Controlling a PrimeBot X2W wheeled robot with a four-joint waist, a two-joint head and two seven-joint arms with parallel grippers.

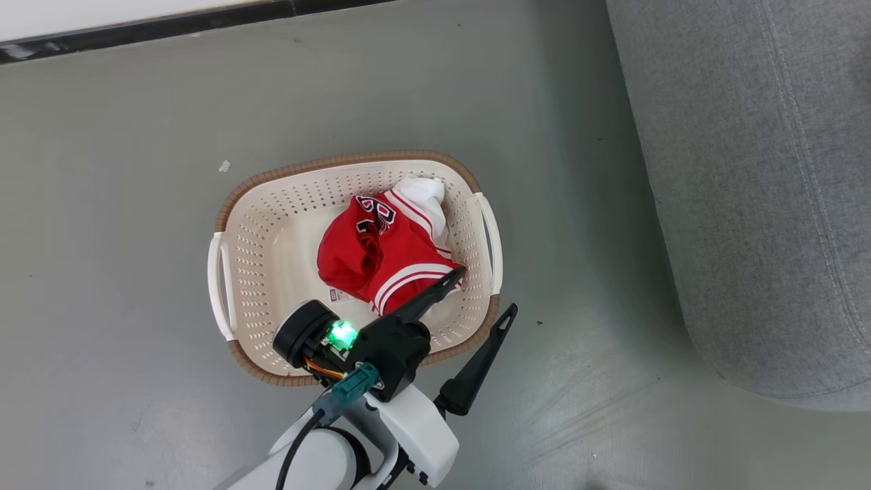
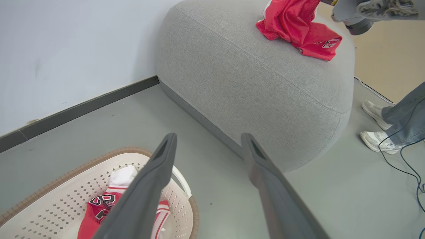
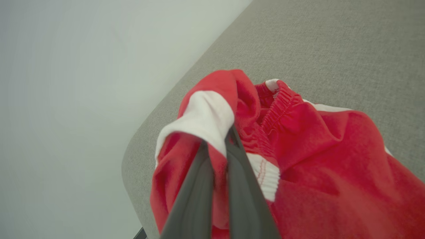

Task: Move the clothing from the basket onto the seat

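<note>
Cream-white perforated plastic oval basket (image 1: 272, 231), brown woven-look rim, sits on smooth grey floor (image 1: 102, 204) at left. Inside, a crumpled red jersey (image 1: 381, 258) w/ white trim & black-white lettering, soft, bunched toward the right wall. Left gripper (image 1: 487, 292) hangs over the basket's near-right rim, long dark fingers spread wide, nothing held, prob. lining up a grab. Further right is the big grey woven-fabric seat (image 1: 748, 170), rounded, seamed. Right gripper (image 3: 217, 142) is pinched tight on red elastic-waist shorts (image 3: 315, 139) slumped on the seat top, likely about to let go.
</note>
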